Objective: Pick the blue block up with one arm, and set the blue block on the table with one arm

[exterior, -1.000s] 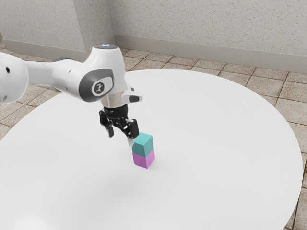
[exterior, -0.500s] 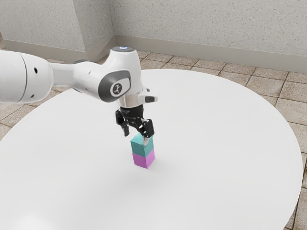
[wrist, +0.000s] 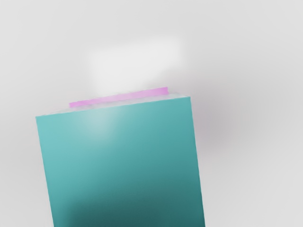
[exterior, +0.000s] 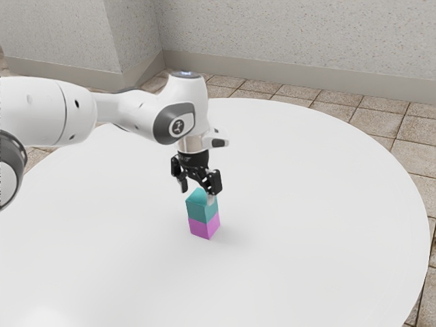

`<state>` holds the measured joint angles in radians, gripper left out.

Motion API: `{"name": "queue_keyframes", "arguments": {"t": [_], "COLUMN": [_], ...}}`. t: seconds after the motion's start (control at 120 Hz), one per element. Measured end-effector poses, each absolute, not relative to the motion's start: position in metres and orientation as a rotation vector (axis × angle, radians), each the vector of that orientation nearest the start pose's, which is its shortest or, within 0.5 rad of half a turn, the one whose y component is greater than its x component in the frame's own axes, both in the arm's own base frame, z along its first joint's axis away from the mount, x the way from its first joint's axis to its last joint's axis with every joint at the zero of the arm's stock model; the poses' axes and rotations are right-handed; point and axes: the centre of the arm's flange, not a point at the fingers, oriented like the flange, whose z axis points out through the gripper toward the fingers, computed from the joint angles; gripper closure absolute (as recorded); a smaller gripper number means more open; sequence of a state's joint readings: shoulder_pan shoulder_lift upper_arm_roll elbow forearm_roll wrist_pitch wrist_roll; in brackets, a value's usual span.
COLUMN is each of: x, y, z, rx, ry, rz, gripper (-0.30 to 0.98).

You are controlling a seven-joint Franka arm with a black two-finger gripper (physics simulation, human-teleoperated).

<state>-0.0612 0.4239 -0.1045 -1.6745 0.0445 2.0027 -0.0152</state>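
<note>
1 claw [exterior: 197,195] slid twd ext view's right, above blue blk [exterior: 198,210]

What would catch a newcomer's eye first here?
Probably the big white robot arm, reaching in from the exterior view's left over a round white table. Next come the two bright blocks stacked on that table, a teal block on top of a pink block. The arm's black gripper is right at the stack's top.
</note>
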Motion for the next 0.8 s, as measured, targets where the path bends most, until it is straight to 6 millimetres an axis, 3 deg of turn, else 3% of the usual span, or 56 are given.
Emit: {"name": "queue_keyframes", "arguments": {"t": [0.283,0.717,0.8], "x": [0.653,0.665,0.665], "y": [-0.096,-0.094,-0.094], "z": [0.344,0.302,0.301], "rx": [-3.122,-3.126,-3.127], "ry": [0.271,0.274,0.274], "rz": [0.161,0.239,0.241], "gripper": [0.0,0.0,0.06]}}
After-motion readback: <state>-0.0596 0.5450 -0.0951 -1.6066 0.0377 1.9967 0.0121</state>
